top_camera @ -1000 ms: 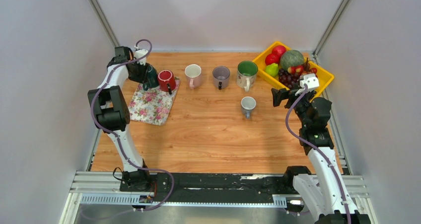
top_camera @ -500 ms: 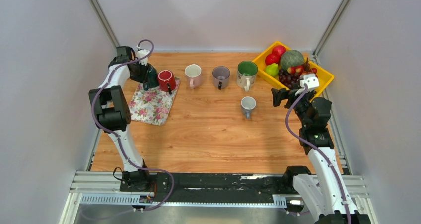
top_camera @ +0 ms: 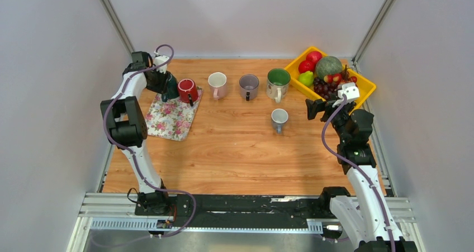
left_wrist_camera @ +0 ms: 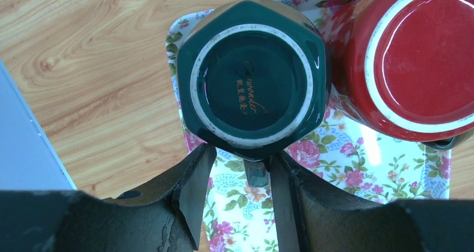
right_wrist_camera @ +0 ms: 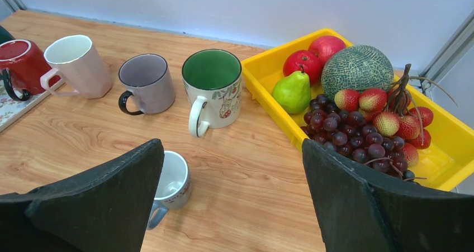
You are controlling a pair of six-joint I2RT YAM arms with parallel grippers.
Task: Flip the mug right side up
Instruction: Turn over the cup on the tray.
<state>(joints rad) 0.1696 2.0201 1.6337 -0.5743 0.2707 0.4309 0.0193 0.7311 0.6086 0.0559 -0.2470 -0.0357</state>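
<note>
A dark green mug stands upside down, base up, on the far left corner of a floral tray. It also shows in the top view. My left gripper is open, its fingers straddling the mug's handle; the handle lies near the right finger, with a gap to the left one. In the top view the left gripper is at the mug's left side. A red mug, also base up, touches the green mug's right side. My right gripper is open and empty above the table.
Upright mugs stand in a row at the back: pink, grey, white with green inside. A small blue-grey mug stands nearer, left of my right gripper. A yellow fruit bin is at back right.
The left arm has edged very slightly toward the green mug. The mugs and the right arm have not moved.
</note>
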